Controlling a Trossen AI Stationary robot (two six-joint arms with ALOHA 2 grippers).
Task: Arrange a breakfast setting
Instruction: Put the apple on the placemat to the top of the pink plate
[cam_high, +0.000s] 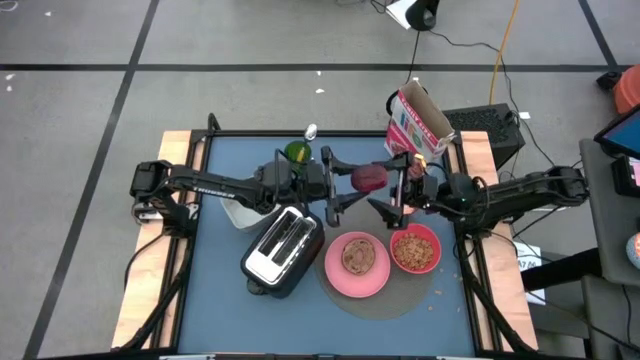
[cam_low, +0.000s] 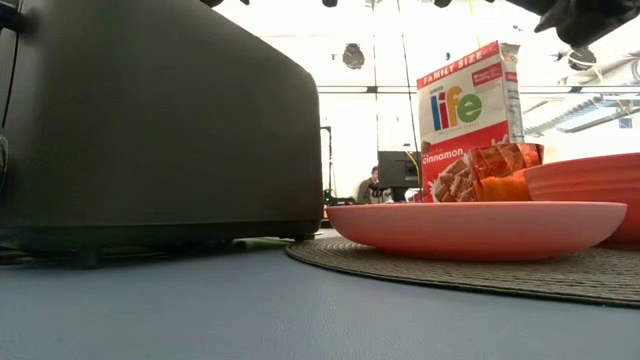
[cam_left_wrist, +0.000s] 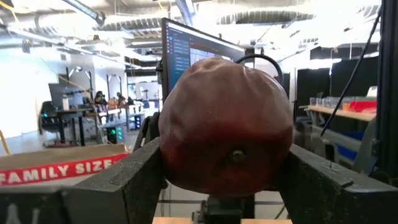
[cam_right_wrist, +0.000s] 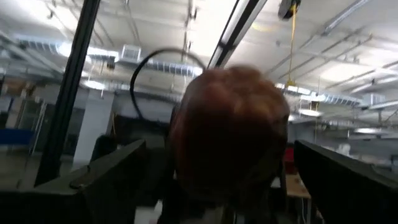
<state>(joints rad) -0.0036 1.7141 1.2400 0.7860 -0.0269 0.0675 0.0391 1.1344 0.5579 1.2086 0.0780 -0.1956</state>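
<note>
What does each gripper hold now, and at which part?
The left gripper holds the dark red fruit by its two sides. The right gripper is open around the fruit, holding nothing.

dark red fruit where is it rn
In the high view the dark red fruit is held above mid-table by the left gripper, facing the open right gripper, behind the pink plate.

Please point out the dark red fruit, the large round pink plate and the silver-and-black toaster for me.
Dark red fruit (cam_left_wrist: 227, 127): left wrist view, middle of its skin.
Large round pink plate (cam_high: 335, 277): high view, bare rim at its edge.
Silver-and-black toaster (cam_high: 281, 246): high view, its slotted top.
</note>
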